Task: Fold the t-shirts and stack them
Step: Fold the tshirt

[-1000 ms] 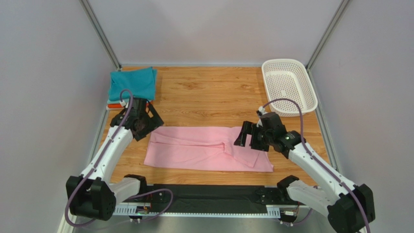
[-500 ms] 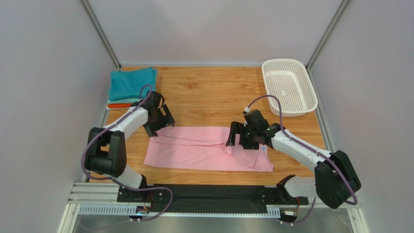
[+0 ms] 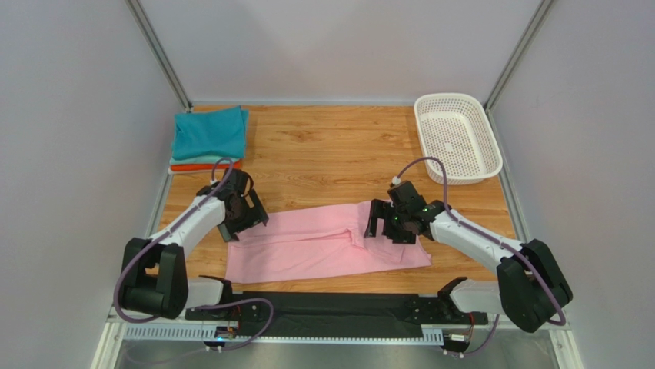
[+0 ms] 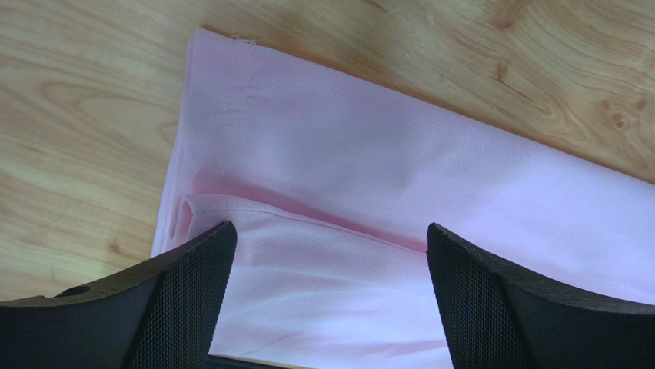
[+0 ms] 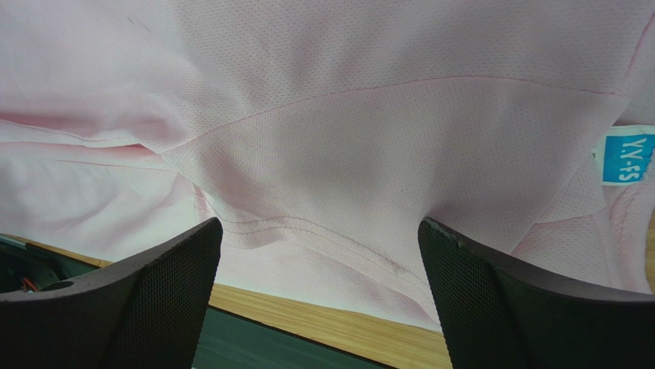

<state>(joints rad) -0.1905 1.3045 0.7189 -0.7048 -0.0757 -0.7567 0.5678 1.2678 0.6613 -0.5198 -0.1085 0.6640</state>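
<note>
Grey walls close in a wood-grain surface, with a white perforated plastic basket at the far right corner, nothing visible inside it. At the far left corner sits a stack of folded shirts: a teal shirt on top, a thin pale mint edge under it and an orange shirt at the bottom. That part of the job looks done.

The pink shirt lies near the middle front of the surface, between the two arms. Its sides are turned in to make a long band, slightly askew, with a seam ridge running along it. I judge it about half folded: it needs folding across its length and then carrying to the stack.

The left pincer hangs over the band's left end with its fingers wide apart and nothing between them. The right pincer hangs over the right end, likewise spread and gripping nothing.

The cloth is a fine, soft knit with a tiny mesh texture, limp and lightly rumpled, and it shows stitched hems. A small blue label marks the neck end. The pincer fingers are black with a gridded face.
</note>
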